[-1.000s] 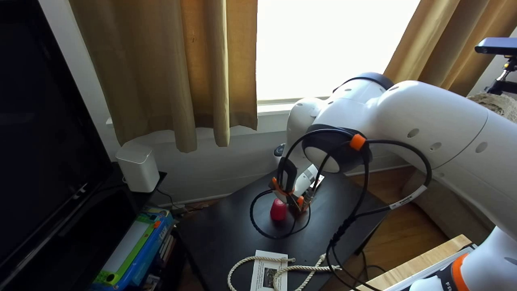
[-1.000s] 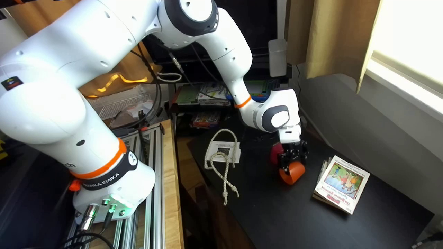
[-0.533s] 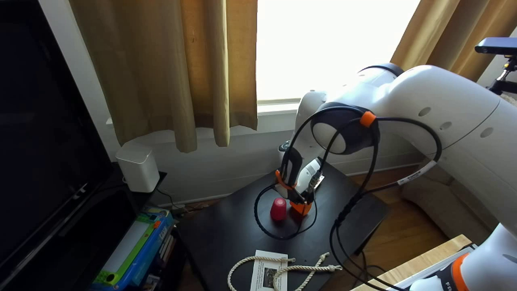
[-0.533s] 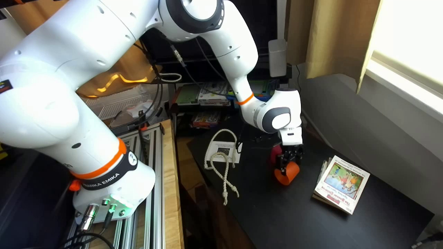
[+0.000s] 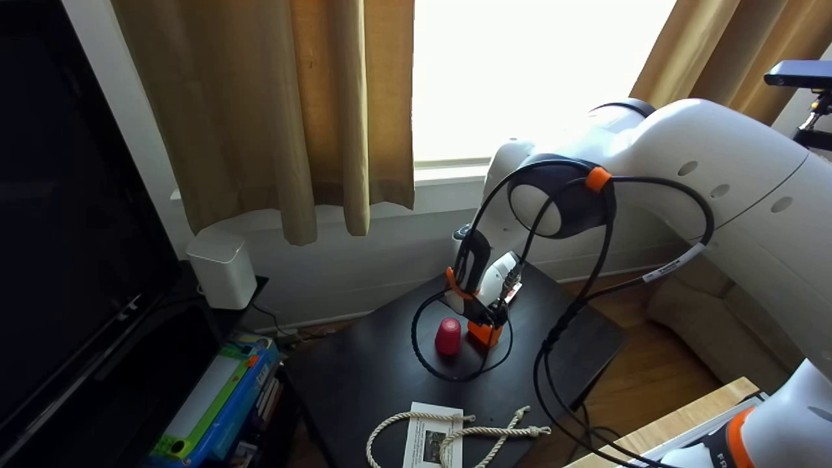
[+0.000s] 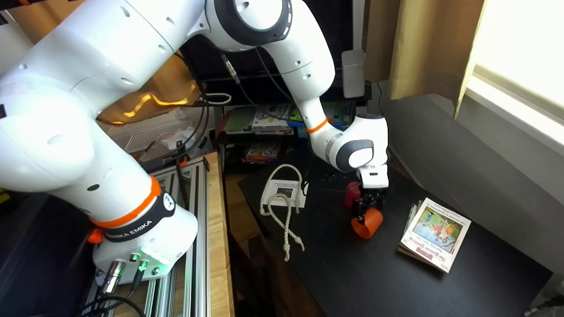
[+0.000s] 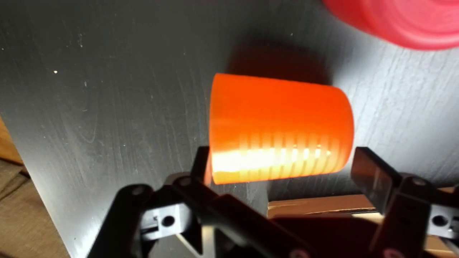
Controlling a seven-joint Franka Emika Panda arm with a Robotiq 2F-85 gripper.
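Inside the span of the gripper [image 7: 281, 161], the orange cup [image 7: 281, 122] lies on its side at the dark tabletop [image 7: 118, 107]; whether it bears fully on that surface cannot be confirmed. The gripper is released, its spread set along the cup's length: one finger [image 7: 200, 161] stands at the rim, possibly in contact, and the opposite finger [image 7: 374, 179] stands just beside the base, apparently with a slight gap. Caution: closing on this axis could load the rim unevenly, and the wall may flex, causing the cup to pivot out of the grip. If one side makes contact first, the round body may roll. Lateral overtravel could strike the red cup [image 5: 448, 337], which stands mouth-down nearby, or the books [image 6: 436, 233] on the opposite side. A loop of cable [image 5: 413, 327], seen in an exterior view, overlaps the area around the red cup; contact cannot be judged from this angle, but snagging there could topple it
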